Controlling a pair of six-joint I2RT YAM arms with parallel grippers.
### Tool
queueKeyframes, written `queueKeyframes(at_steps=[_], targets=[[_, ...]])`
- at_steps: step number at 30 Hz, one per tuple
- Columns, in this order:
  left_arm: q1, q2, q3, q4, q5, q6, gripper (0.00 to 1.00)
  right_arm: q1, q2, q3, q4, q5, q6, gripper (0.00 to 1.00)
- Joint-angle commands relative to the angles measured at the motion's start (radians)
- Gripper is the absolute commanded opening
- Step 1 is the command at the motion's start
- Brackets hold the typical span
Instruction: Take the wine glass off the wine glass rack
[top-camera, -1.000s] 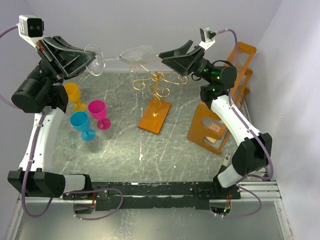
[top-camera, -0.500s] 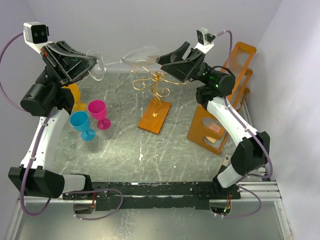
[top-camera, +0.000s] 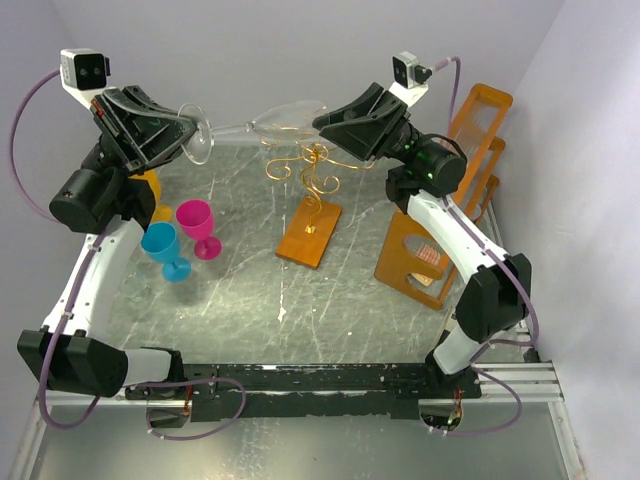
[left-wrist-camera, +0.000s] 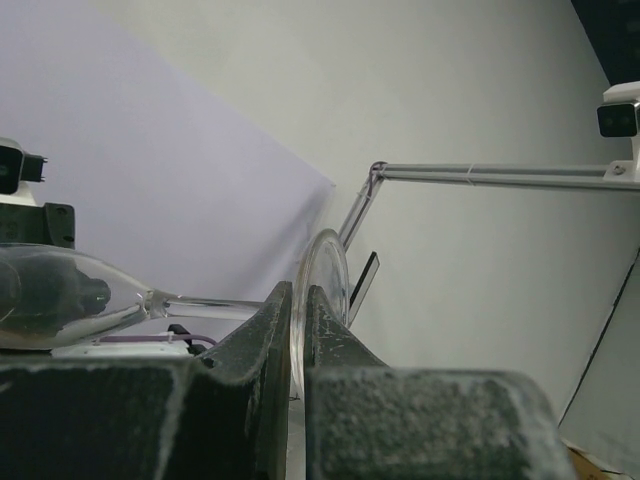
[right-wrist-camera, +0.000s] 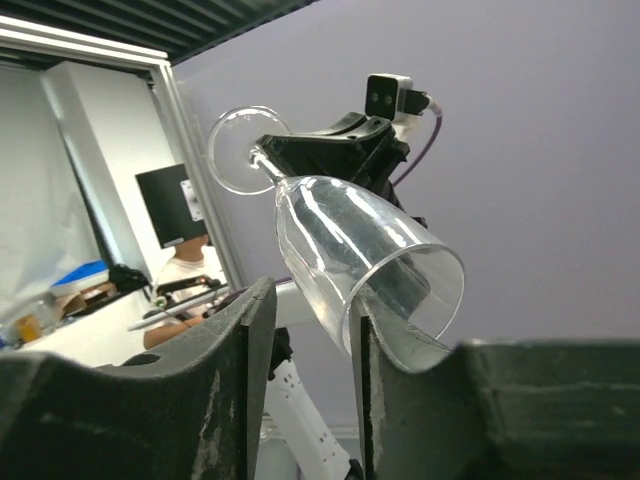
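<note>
A clear wine glass (top-camera: 285, 110) lies level in the air, high above the gold wire wine glass rack (top-camera: 312, 168) and its orange base (top-camera: 310, 232), and apart from both. My left gripper (top-camera: 192, 132) is shut on the glass's round foot (left-wrist-camera: 326, 275), pinched edge-on between the fingers. My right gripper (top-camera: 322, 120) is at the bowl's mouth. In the right wrist view the bowl's rim (right-wrist-camera: 400, 300) rests against the right finger (right-wrist-camera: 400, 350). The left finger (right-wrist-camera: 245, 330) stands off it with a gap, so the jaws are partly open.
Three coloured goblets stand at the left of the table: yellow (top-camera: 146, 186), magenta (top-camera: 197, 222) and blue (top-camera: 162, 246). A big orange frame with clear panels (top-camera: 440, 235) stands at the right, beside the right arm. Walls close in behind and to the sides.
The right gripper's jaws have narrowed about the bowl's rim. The right gripper has moved slightly up; the left gripper and the glass have hardly moved. The left grip on the foot is unchanged.
</note>
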Motion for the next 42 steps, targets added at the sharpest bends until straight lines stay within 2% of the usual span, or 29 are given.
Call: queueKeyframes(at_steps=[1,7,10,13,14,16,17,19,20,21,22,23,27,33,35,36,38,40,41,42], targets=[[-0.015,-0.001,-0.022,0.137,-0.047,-0.312,0.07,0.007,0.032,0.039,0.179,-0.019,0.1,0.32],[-0.028,0.003,-0.056,0.18,-0.077,-0.35,0.07,0.007,0.047,0.05,0.287,-0.03,0.162,0.23],[-0.037,0.003,-0.069,0.192,-0.083,-0.359,0.07,0.008,0.05,0.069,0.302,-0.049,0.175,0.15],[-0.041,0.003,-0.079,0.202,-0.088,-0.362,0.07,0.007,0.045,0.077,0.311,-0.057,0.18,0.0],[-0.041,0.001,-0.087,0.211,-0.091,-0.361,0.08,0.007,0.045,0.075,0.318,-0.054,0.179,0.0],[-0.04,-0.007,-0.108,0.217,-0.095,-0.349,0.18,0.006,0.032,0.062,0.315,-0.051,0.168,0.0],[-0.04,-0.016,-0.125,0.216,-0.097,-0.336,0.28,0.005,0.023,0.049,0.3,-0.046,0.155,0.0],[-0.039,-0.042,-0.168,0.188,-0.093,-0.284,0.54,0.003,0.004,0.03,0.273,-0.039,0.124,0.0],[-0.039,-0.059,-0.186,0.166,-0.078,-0.252,0.63,0.002,-0.006,0.023,0.257,-0.038,0.11,0.0],[-0.039,-0.078,-0.201,0.137,-0.068,-0.219,0.81,-0.002,-0.017,0.014,0.244,-0.035,0.099,0.0],[-0.039,-0.092,-0.214,0.108,-0.038,-0.185,0.93,-0.005,-0.03,0.003,0.234,-0.033,0.092,0.0],[-0.038,-0.105,-0.226,0.088,-0.017,-0.155,0.99,-0.011,-0.044,-0.007,0.223,-0.034,0.083,0.0],[-0.008,-0.173,-0.314,-0.025,0.065,-0.04,1.0,-0.049,-0.116,-0.069,0.161,-0.044,0.055,0.0],[0.118,-0.318,-0.412,-0.461,0.203,0.274,1.0,-0.176,-0.277,-0.218,0.162,-0.027,0.106,0.0],[0.129,-0.342,-0.4,-0.61,0.225,0.407,1.0,-0.216,-0.338,-0.258,0.063,-0.06,0.067,0.0],[0.132,-0.353,-0.375,-0.738,0.234,0.505,1.0,-0.228,-0.371,-0.268,-0.018,-0.085,0.016,0.0],[0.136,-0.367,-0.252,-1.123,0.203,0.794,1.0,-0.234,-0.447,-0.27,-0.292,-0.126,-0.177,0.0],[0.136,-0.361,-0.094,-1.57,0.071,1.101,0.99,-0.232,-0.526,-0.219,-0.727,-0.123,-0.515,0.0],[0.136,-0.354,-0.018,-1.742,-0.015,1.223,0.99,-0.227,-0.557,-0.182,-0.986,-0.083,-0.674,0.0],[0.136,-0.349,0.049,-1.879,-0.098,1.311,0.99,-0.223,-0.575,-0.149,-1.12,-0.067,-0.785,0.0]])
